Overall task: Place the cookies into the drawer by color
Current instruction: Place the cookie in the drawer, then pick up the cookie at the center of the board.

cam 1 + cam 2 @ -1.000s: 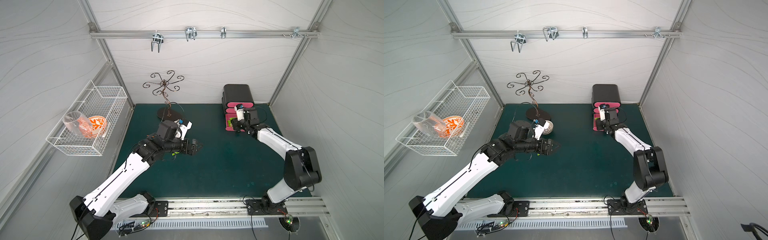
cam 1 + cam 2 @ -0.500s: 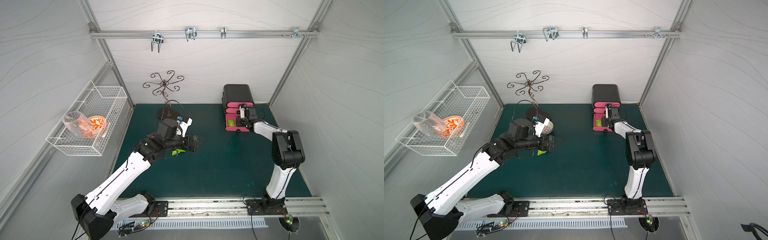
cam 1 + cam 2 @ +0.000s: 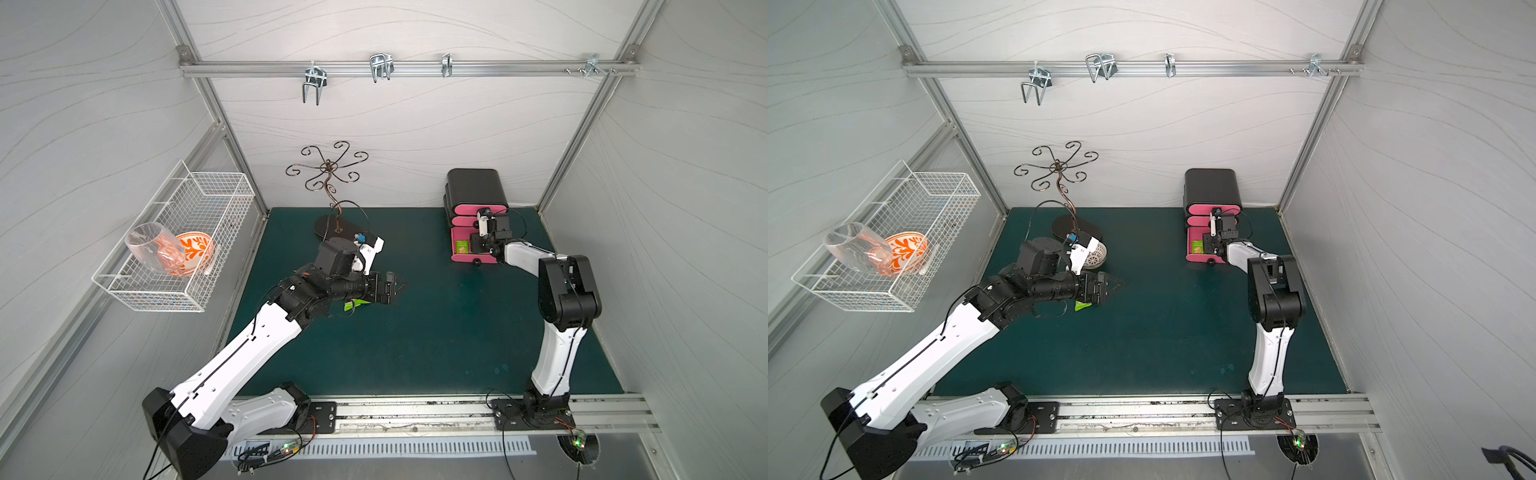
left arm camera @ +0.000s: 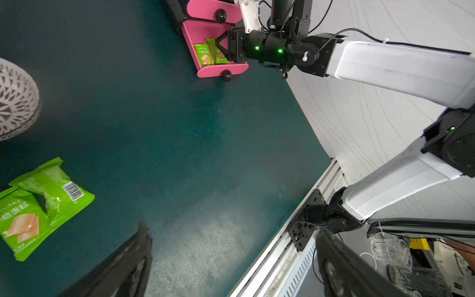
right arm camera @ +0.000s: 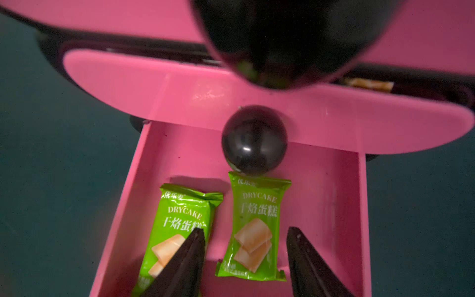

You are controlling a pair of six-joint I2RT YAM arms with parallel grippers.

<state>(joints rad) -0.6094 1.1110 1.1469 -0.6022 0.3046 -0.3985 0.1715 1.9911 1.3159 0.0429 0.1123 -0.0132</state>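
Jaws on my right gripper [image 5: 245,229] just spread, so a second green cookie [image 5: 257,200] lies in the drawer [image 5: 334,192]; my left gripper [image 4: 231,228] gapes empty near two more cookies [image 4: 59,190]

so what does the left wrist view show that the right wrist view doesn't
Only the left wrist view: two loose green cookies on the mat, one face up, one barcode side up, a patterned white bowl, and the right arm. Only the right wrist view: readable DRYCAKE print and a tan sliver in the gap above the middle drawer front. Both: the open bottom drawer holding two green cookies, the right tool open over them.
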